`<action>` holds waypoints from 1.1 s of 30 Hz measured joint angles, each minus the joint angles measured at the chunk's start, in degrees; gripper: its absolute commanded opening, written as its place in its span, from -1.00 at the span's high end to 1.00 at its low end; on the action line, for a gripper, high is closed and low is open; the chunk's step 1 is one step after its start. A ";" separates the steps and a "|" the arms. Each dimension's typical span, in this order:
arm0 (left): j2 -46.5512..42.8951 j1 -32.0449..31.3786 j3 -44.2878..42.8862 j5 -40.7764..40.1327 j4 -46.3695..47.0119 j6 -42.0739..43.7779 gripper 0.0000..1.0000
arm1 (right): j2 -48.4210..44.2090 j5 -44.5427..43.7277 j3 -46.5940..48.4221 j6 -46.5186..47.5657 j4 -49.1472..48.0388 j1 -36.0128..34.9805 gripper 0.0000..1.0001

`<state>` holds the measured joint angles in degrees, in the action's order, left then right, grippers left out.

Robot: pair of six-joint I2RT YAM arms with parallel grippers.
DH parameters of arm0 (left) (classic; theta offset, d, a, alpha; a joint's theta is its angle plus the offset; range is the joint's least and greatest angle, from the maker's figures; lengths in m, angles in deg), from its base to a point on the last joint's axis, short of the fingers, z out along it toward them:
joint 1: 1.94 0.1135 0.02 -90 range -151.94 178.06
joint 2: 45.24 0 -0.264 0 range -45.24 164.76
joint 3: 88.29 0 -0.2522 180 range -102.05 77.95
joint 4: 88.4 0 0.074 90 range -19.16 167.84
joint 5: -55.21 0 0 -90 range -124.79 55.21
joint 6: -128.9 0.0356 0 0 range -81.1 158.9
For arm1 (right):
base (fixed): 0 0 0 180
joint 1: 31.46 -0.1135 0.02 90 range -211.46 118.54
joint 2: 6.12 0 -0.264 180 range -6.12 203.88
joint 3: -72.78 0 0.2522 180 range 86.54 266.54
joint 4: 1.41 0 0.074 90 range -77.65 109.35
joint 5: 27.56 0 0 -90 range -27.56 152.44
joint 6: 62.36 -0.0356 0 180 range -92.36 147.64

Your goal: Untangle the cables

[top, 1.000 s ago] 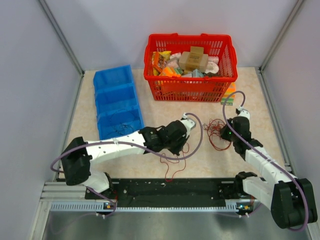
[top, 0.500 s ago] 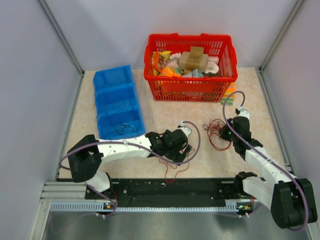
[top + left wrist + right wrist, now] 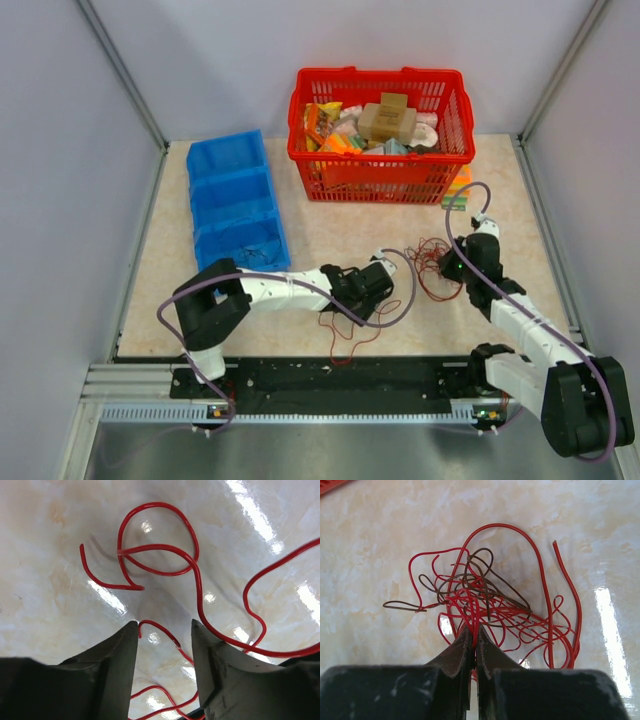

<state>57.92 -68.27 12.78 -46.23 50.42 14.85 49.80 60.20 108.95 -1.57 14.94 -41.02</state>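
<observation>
Worktop [image 3: 340, 232]: cables [image 3: 475, 597] knotted mid-right, one red strand [image 3: 198, 595] running off towards the near edge. Right fingers [image 3: 466, 640] pinched together on bundle strands. Left fingers [image 3: 129, 635] apart, straddling the loose strand, nothing clamped. Risk: thin wire slips the left's closing; a hard pull against the right's pinch tightens the knot.

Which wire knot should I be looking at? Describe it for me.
From the red basket at the back, come forward to the right arm. Its shut jaws pinch a loopy tangle of thin wires. Unlike the lone red wire by the left arm, it mixes red and dark strands.
</observation>
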 measured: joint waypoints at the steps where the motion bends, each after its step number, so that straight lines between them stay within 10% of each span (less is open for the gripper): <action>1: -0.02 -0.11 -0.11 -0.07 0.33 0.13 0.05 | 0.00 0.07 0.00 0.00 -0.02 0.00 1.00; 7: -0.02 -0.44 -0.20 -1.73 0.59 0.63 0.02 | 0.00 0.63 -0.04 0.00 -0.02 0.00 1.00; 11: 0.07 -0.46 -0.22 -3.21 1.22 0.92 0.98 | 0.00 1.01 -0.04 0.00 0.00 0.00 1.00; 25: -16.94 -0.48 3.54 -7.65 1.75 3.15 1.00 | -0.26 1.66 -0.68 0.02 -1.11 0.00 1.00; 33: -11.06 -0.48 -4.79 -2.51 6.14 3.34 0.99 | -0.28 1.84 -0.68 0.00 -1.29 0.00 1.00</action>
<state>46.86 -68.75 7.99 -48.75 56.56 18.19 49.51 62.04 108.28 -1.57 13.65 -41.02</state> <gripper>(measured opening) 0.014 0.009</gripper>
